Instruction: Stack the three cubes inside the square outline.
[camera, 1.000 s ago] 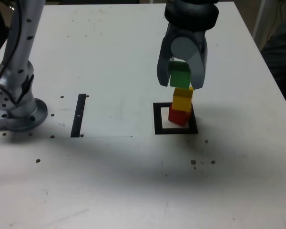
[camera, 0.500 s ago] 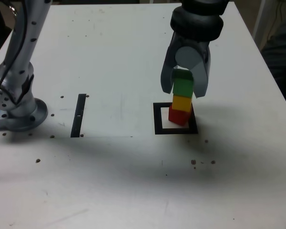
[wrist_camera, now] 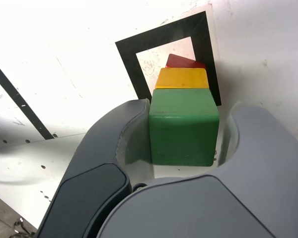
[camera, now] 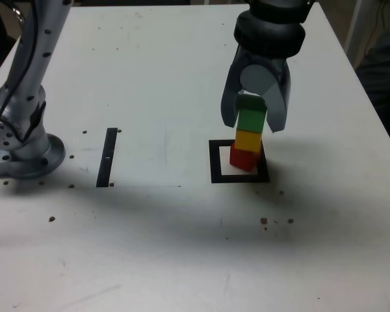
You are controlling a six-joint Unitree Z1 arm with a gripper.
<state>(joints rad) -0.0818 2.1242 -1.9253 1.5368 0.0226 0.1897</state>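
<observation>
We see a white, speckled table (camera: 149, 247) filling the frame; right of centre, our gripper (camera: 255, 120) stands slightly spread around the green cube (camera: 251, 120).

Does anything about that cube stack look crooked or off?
Slightly. The red cube sits against the square outline's right side, not centred. Yellow cube and green cube look fairly aligned above it.

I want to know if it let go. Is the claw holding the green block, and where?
Can't tell for sure. The gripper sits around the green block's sides, with a gap on one side, on top of the yellow block.
</observation>
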